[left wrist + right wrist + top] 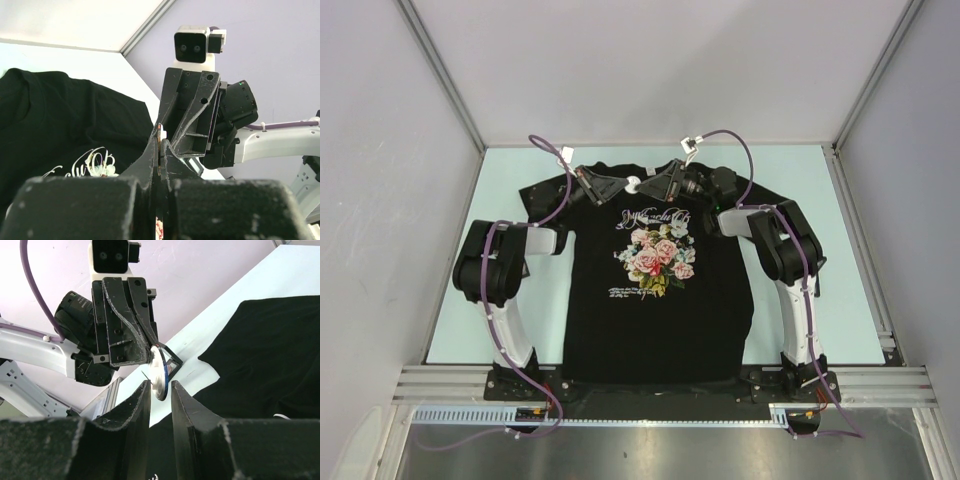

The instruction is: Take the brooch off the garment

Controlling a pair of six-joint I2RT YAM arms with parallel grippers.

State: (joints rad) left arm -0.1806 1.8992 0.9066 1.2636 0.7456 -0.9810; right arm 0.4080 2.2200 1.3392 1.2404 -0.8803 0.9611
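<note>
Right wrist | left gripper (150, 347) is pinching white disc brooch (159, 372), edge-on | right gripper (160, 386) is gaping narrowly beside it | black rose-print garment (660, 320) is lying flat

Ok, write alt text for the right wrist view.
The left gripper holds a round white brooch at its fingertips, right at the narrowly parted fingertips of the right gripper. The black T-shirt lies on the pale table behind.

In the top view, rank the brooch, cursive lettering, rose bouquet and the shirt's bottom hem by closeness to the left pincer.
1. Brooch, right at the left pincer's tips.
2. Cursive lettering, upper chest.
3. Rose bouquet, mid-chest.
4. Bottom hem, lowest in view.
</note>
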